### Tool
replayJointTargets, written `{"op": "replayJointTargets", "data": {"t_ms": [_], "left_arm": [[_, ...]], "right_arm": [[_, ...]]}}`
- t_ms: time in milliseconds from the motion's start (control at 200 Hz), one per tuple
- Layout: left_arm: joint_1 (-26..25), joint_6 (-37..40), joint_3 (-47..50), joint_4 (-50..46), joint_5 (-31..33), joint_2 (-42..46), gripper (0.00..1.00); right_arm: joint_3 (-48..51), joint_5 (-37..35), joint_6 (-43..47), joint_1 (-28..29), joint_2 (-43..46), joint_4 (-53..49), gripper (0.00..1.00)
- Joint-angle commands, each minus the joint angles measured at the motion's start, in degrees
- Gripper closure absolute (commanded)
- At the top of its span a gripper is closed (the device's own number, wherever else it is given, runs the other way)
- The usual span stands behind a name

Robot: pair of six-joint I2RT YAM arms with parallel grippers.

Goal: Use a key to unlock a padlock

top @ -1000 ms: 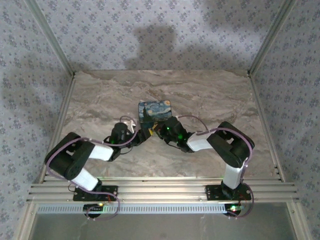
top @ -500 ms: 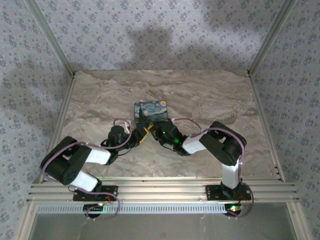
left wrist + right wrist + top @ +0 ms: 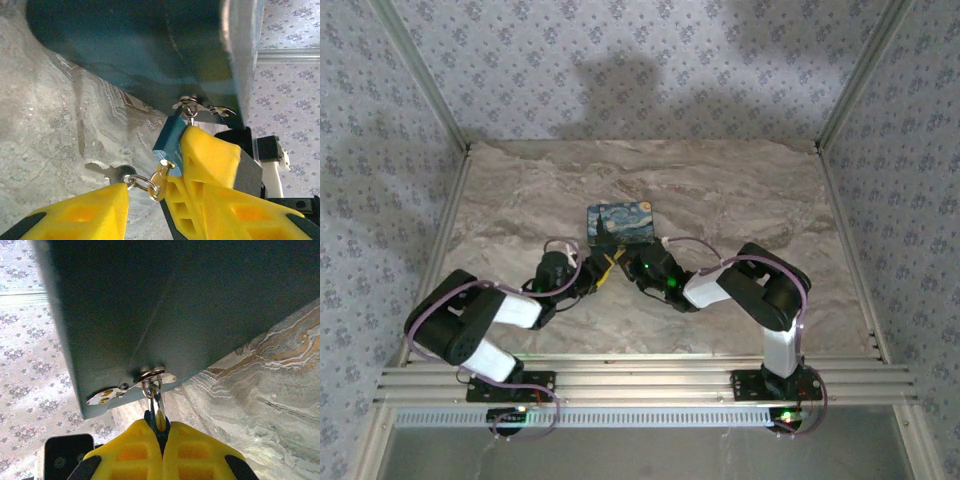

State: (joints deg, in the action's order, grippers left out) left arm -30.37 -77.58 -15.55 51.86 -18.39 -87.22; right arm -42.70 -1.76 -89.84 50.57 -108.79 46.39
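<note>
**Fig. Front of the box, wrist views.** I am watching the blue padlock (image 3: 170, 134) hanging by its shackle from the hasp (image 3: 152, 375) on the front face of the box (image 3: 620, 222). The right gripper (image 3: 161, 430) is clamping the padlock shackle just in front of the box. The left gripper (image 3: 146, 192) is facing it, fingers narrowly apart with the key ring (image 3: 145, 182) between them. I cannot tell whether it is gripping. The key (image 3: 111, 172) is showing beside that ring.

You have no writing to read here: the box (image 3: 620, 222) shows a painted night-sky picture without legible letters, and the blue padlock (image 3: 168, 136) body is too dim for any brand or number
</note>
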Motion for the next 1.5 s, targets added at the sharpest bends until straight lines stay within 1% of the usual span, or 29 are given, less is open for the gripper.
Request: {"op": "replayJointTargets", "data": {"t_ms": [0, 85, 205, 335, 385, 440, 590, 749, 859, 1024, 1124, 1219, 1284, 1344, 1374, 1419, 1494], "left_arm": [[0.21, -1.42, 0.17, 4.3, -0.12, -2.02, 0.61], [0.15, -1.78, 0.08, 5.89, -0.28, -2.98, 0.67], [0.19, -2.39, 0.13, 8.1, -0.38, -4.2, 0.79], [0.21, -3.92, 0.35, 11.61, -0.84, -5.95, 0.88], [0.21, -4.33, 0.43, 12.82, -0.94, -6.61, 0.92], [0.27, -4.68, 0.52, 14.09, -0.98, -7.29, 1.0], [0.66, -4.05, 0.01, 15.92, -1.6, -8.29, 1.0], [1.83, -2.5, -1.35, 18.53, -3.34, -8.91, 1.0], [2.79, -0.7, -2.56, 19.4, -5.1, -8.98, 1.0], [3.66, 8.17, -5.24, 15.64, -9.1, -9.46, 1.0], [3.52, 16.93, -5.38, 11.58, -9.2, -8.21, 1.0], [2.6, 27.98, -4.76, 3.08, -5.93, -4.6, 1.0], [1.18, 36.27, -4.41, -3.68, -1.79, -1.78, 1.0], [-0.67, 42.53, -3.58, -7.28, 2.68, 0.38, 1.0], [-1.34, 44.65, -2.99, -8.01, 4.5, 1.08, 1.0], [-1.85, 46.49, -1.89, -7.76, 6.1, 1.67, 1.0], [-1.83, 46.82, -0.33, -5.98, 7.05, 1.7, 1.0]], "right_arm": [[-0.32, 0.52, -1.26, 0.85, -1.78, -3.41, 1.0], [-0.12, 0.44, -1.29, 0.92, -1.6, -3.41, 1.0], [-0.01, 0.3, -1.23, 1.02, -1.33, -3.41, 1.0], [-0.11, 0.27, -1.23, 1.16, -1.33, -3.41, 1.0], [-0.15, 0.22, -1.22, 1.15, -1.42, -3.37, 1.0], [-0.17, 0.18, -1.26, 1.29, -1.49, -3.32, 1.0], [-0.75, 1.04, -0.69, 1.47, -1.38, -4.06, 1.0], [-2.83, 4.33, 2.35, 1.64, -0.74, -10.44, 1.0], [-3.08, 6.34, 3.88, 1.9, -0.54, -12.87, 1.0], [-6.7, 12.28, 7.76, 1.82, -1.14, -18.15, 1.0], [-9.08, 14.71, 9.97, 1.64, -1.26, -21.69, 1.0], [-10.29, 14.72, 12.01, 1.32, -0.06, -25.7, 1.0], [-11.09, 14.26, 13.66, 1.29, 1.13, -29.16, 1.0], [-11.84, 13.83, 14.91, 1.28, 2.01, -32.02, 1.0], [-11.96, 13.72, 15.27, 1.2, 2.27, -32.83, 1.0], [-12.15, 13.62, 15.64, 1.2, 2.61, -33.9, 0.97], [-12.21, 13.76, 15.68, 1.11, 2.78, -34.56, 0.92]]}}
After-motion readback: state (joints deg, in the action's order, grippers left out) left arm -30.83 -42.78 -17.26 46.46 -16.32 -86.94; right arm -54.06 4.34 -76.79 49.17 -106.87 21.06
